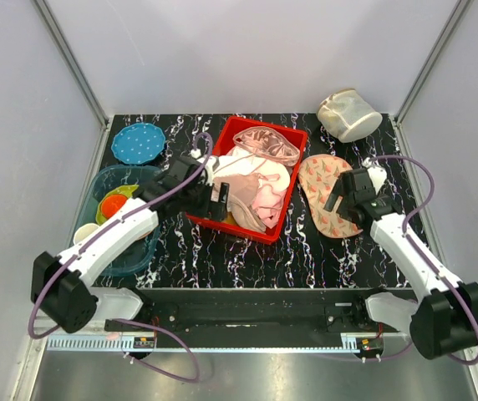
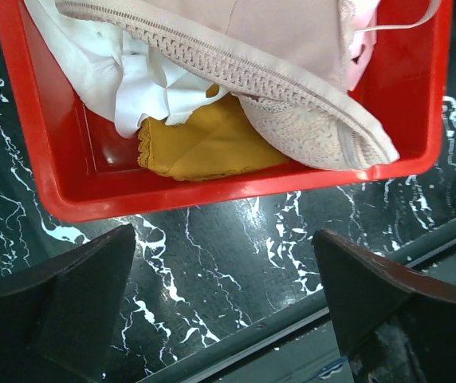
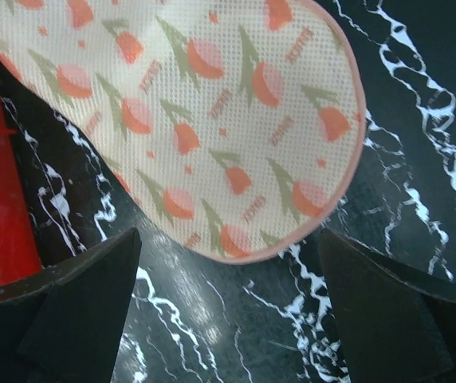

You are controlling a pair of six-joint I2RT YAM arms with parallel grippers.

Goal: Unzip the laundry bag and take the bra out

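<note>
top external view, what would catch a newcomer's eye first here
The red bin at the centre, heaped with pale pink and white garments, stands out most against the black marbled table. Next come the cream mesh laundry bag in the far right corner and the peach printed pad lying flat just right of the bin.

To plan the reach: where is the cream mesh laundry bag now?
In the top view, the laundry bag sits at the far right corner of the table, beyond the flat peach pad and right of the red bin.
</note>
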